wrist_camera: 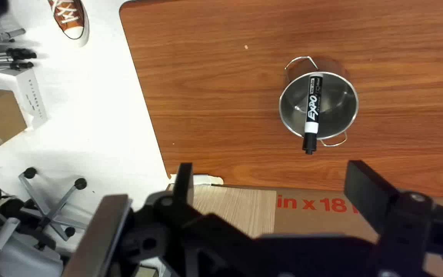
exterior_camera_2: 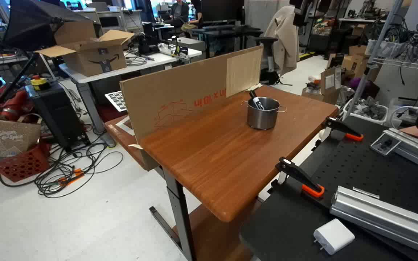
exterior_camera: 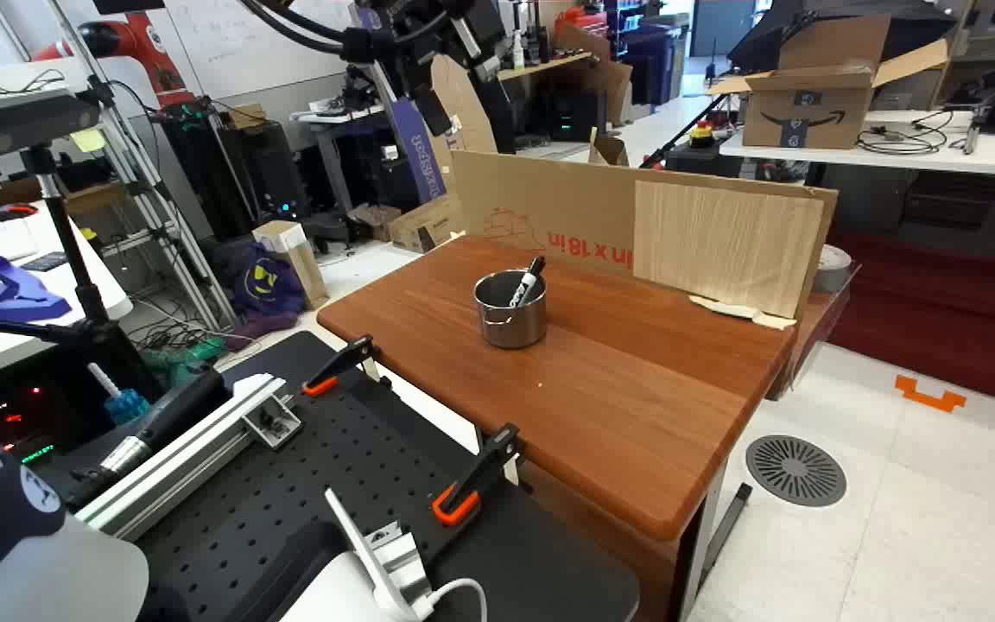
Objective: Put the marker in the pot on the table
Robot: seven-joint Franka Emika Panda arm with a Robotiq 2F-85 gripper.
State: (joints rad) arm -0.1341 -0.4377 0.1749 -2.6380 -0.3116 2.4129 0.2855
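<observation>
The marker, with a black-and-white barrel and black cap, leans inside the silvery pot. Its cap end sticks out over the rim. The marker in the pot also shows in both exterior views, where the marker rises above the pot. The pot stands upright on the reddish-brown table. My gripper is open, with nothing between its fingers. It is high above the table, apart from the pot, and shows at the top of an exterior view.
A cardboard panel stands upright along one table edge. A black perforated workbench adjoins the opposite edge, with orange-tipped clamps on the workbench edge. Metal rails lie on the workbench.
</observation>
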